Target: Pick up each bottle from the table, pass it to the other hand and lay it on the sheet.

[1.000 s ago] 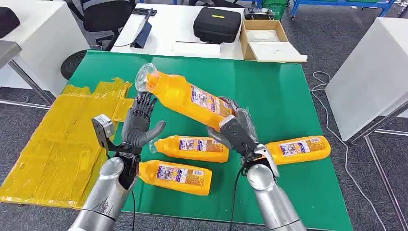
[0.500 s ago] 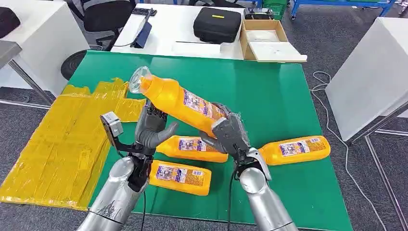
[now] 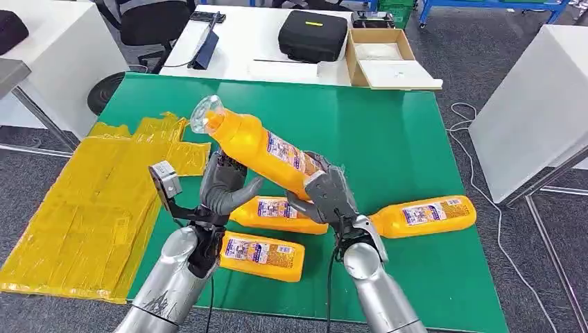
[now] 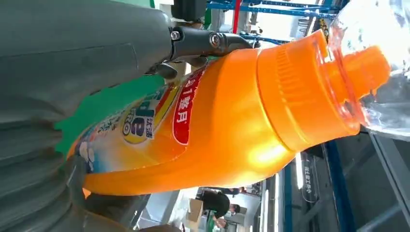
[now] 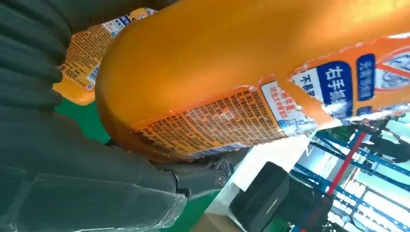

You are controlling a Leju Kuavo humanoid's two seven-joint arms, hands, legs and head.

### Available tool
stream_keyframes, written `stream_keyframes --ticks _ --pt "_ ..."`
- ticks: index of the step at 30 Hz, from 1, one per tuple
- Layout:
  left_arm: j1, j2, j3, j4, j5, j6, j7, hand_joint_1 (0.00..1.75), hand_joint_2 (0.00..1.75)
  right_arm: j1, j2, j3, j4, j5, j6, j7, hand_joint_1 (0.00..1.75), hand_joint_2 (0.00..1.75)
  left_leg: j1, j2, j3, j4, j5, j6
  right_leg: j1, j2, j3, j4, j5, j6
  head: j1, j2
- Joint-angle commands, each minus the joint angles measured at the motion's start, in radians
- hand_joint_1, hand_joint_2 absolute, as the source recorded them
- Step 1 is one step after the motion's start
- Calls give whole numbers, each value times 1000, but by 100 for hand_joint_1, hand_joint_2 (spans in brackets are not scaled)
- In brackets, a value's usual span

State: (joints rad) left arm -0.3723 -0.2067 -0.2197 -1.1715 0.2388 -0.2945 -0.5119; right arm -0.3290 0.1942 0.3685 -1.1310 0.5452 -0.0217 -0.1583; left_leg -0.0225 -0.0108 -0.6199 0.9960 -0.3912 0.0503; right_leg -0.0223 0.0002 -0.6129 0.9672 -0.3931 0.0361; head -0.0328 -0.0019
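The orange bottle (image 3: 260,146) hangs tilted above the green table (image 3: 388,139), its base clamped in my right hand (image 3: 326,196), clear cap pointing away. My left hand (image 3: 223,186) cups beneath its shoulder, fingers (image 4: 203,41) apart around the body; whether they grip, I cannot tell. Below my hands lie three more bottles (image 3: 277,214). Beyond my left hand spreads the yellow sheet (image 3: 90,208).

Orange bottle (image 3: 260,143) raised aslant, clear cap up-left.
Three orange bottles (image 3: 280,214) lie on green table; crumpled yellow sheet (image 3: 90,208) beside.
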Motion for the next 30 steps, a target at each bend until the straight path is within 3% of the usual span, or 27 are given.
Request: stream_keyframes --ticks 1,8,17,30 --pt "-63 -12 -44 50 3 4 17 0 175 -69 55 37 183 53 -8 21 168 175 2 1 3 1 -2 -5 2 0 4 0 -1 -3 0 0" --pt "-79 3 -7 78 5 49 12 0 175 -63 128 207 297 176 -3 60 171 175 2 4 4 0 -2 -5 2 2 4 -1 0 -3 0 0" --pt "-54 20 39 68 3 75 3 0 175 -43 147 315 325 203 13 38 169 175 3 3 4 0 -2 -5 2 2 4 -1 -1 -3 0 0" --pt "-48 11 66 55 8 57 -5 0 175 -68 135 353 327 189 8 34 164 175 3 0 2 1 -2 -5 2 -1 3 0 -2 -3 0 0"
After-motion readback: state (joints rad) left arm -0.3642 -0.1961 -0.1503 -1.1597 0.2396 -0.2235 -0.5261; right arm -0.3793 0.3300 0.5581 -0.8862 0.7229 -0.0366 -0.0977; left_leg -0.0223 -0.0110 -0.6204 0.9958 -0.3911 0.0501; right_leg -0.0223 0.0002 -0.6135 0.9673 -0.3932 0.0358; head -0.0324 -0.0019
